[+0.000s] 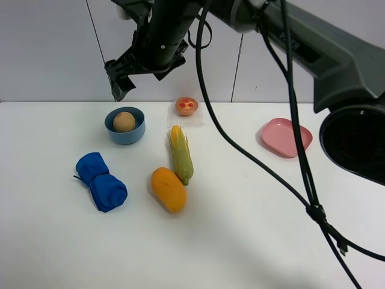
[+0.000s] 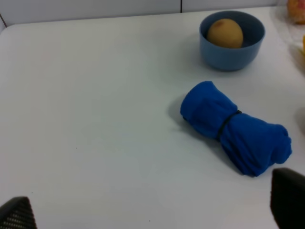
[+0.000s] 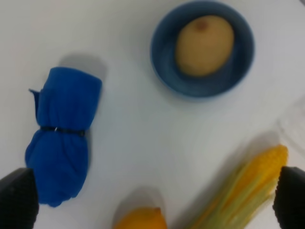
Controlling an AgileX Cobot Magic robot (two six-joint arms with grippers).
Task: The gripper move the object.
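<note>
Hovering empty with jaws spread wide, the right gripper [image 1: 122, 81] hangs well above the object [image 1: 124, 122], a tan peach resting inside the blue bowl [image 1: 127, 138], below the jaws and untouched; whether the move is pending or already finished cannot be told.

We see a big white bench [image 1: 54, 241] that fills most of the frame. Behind it, along the top, stands a pale grey wall [image 1: 48, 54] with two thin dark lines [image 1: 95, 33] running down it. The light is soft and the shadows are faint.
</note>
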